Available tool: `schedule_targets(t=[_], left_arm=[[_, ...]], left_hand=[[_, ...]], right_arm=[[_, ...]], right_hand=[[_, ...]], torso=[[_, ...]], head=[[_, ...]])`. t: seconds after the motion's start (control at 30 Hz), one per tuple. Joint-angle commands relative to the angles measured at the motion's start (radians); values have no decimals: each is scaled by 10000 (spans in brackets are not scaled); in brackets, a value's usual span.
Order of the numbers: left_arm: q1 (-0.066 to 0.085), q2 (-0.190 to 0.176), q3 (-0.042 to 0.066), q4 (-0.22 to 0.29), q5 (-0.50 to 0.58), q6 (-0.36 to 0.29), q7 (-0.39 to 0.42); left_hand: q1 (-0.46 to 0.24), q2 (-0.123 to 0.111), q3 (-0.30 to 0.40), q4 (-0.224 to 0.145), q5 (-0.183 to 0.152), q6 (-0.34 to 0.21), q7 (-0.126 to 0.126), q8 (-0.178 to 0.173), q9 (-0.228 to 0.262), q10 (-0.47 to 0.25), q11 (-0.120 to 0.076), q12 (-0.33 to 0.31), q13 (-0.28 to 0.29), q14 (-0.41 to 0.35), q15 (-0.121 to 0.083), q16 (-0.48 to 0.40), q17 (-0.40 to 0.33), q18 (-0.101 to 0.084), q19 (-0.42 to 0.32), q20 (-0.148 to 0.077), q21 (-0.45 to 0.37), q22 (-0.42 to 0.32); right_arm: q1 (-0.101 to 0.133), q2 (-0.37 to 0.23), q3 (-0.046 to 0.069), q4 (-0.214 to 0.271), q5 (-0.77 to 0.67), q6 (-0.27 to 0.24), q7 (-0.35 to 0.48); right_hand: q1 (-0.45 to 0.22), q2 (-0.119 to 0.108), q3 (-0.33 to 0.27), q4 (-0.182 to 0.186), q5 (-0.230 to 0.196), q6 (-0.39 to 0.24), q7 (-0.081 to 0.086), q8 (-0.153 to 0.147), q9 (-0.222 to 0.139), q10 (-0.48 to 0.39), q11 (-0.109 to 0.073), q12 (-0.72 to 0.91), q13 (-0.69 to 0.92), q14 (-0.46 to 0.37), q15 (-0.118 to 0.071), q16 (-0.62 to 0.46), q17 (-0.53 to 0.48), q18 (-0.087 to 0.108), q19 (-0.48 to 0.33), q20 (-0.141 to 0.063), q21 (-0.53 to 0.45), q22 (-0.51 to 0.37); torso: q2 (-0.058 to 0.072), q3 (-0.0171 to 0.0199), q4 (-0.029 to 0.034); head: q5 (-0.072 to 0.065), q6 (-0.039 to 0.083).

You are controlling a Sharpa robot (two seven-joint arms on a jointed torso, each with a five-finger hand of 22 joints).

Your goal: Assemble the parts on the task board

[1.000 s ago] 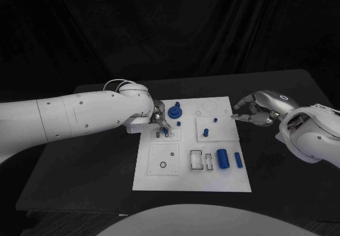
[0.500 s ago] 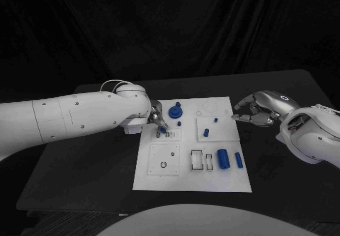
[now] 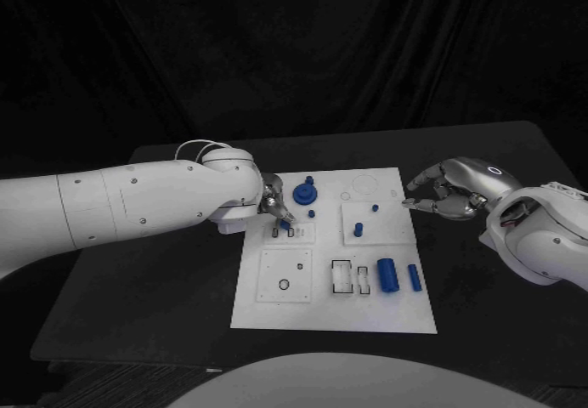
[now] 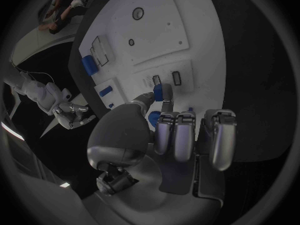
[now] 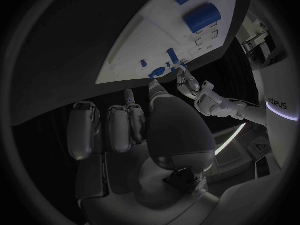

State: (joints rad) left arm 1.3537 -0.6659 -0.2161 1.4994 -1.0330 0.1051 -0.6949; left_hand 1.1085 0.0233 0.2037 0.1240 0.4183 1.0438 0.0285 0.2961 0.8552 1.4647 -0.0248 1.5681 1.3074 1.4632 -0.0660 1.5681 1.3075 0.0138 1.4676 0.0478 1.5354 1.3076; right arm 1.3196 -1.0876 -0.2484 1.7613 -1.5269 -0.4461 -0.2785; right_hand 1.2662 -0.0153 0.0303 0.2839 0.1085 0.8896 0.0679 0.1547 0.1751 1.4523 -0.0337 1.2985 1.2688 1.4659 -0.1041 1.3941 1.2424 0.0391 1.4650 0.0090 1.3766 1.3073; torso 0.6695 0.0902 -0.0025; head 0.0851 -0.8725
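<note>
The white task board (image 3: 321, 299) lies in the middle of the black table. My left hand (image 3: 276, 204) hovers over the board's upper left and pinches a small blue part (image 4: 159, 91) between thumb and finger, just above two small slots (image 4: 166, 78). A blue knob (image 3: 304, 191) and a short blue peg (image 3: 311, 212) stand right beside those fingers. My right hand (image 3: 447, 194) hangs at the board's right edge, its fingers loosely bent and apart, holding nothing. Another blue peg (image 3: 357, 228) stands upright in the plate to its left.
A thick blue cylinder (image 3: 387, 274) and a thinner one (image 3: 413, 277) lie at the board's lower right, next to two rectangular slots (image 3: 349, 277). A square plate with a small hole (image 3: 283, 275) occupies the lower left. Bare black table surrounds the board.
My left hand's fingers have shifted slightly over the small slots with the blue part. The right hand has barely moved.
</note>
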Motion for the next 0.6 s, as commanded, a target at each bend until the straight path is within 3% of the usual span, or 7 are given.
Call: schedule_targets(t=[0.03, 0.23, 0.6], left_arm=[[-61, -34, 5, 54, -3, -226, 59], [-130, -89, 5, 133, -3, -234, 37], [-194, -170, 4, 294, -3, -207, -16]], left_hand=[[-106, -34, 80, -3, 29, 61, 17, -47, 10, 1061, -72, 27, 2634, 1076, -63, 27, 2633, 47, 430, -57, -65, 2185], [-120, -38, 106, -1, 28, 64, 17, -60, 11, 1061, -71, 27, 2634, 1076, -63, 27, 2633, 48, 429, -57, -67, 2184], [-164, -36, 231, -3, 31, 93, 17, -104, 15, 1061, -73, 27, 2634, 1076, -65, 27, 2633, 50, 424, -58, -76, 2179]], right_arm=[[-20, -20, 6, 28, -24, -32, 29], [-20, -28, 7, 11, -24, -36, 28], [-20, -19, 7, -5, -24, -20, 13]], right_hand=[[65, 75, -4, -36, 77, 101, -4, 4, 15, -73, 10, -54, -88, 515, 101, -24, -7, 58, 289, 92, -42, 2040], [85, 79, -2, -42, 97, 108, -3, 2, 15, -71, 11, -54, -89, 514, 102, -26, -11, 60, 287, 93, -48, 2039], [118, 82, -2, -50, 149, 118, 1, -3, 15, -65, 13, -48, -84, 513, 103, -28, -17, 59, 288, 95, -46, 2039]], torso=[[-4, 5, -7], [-15, 6, 13], [-5, 0, -6]], head=[[27, -2], [2, -2], [-4, -2]])
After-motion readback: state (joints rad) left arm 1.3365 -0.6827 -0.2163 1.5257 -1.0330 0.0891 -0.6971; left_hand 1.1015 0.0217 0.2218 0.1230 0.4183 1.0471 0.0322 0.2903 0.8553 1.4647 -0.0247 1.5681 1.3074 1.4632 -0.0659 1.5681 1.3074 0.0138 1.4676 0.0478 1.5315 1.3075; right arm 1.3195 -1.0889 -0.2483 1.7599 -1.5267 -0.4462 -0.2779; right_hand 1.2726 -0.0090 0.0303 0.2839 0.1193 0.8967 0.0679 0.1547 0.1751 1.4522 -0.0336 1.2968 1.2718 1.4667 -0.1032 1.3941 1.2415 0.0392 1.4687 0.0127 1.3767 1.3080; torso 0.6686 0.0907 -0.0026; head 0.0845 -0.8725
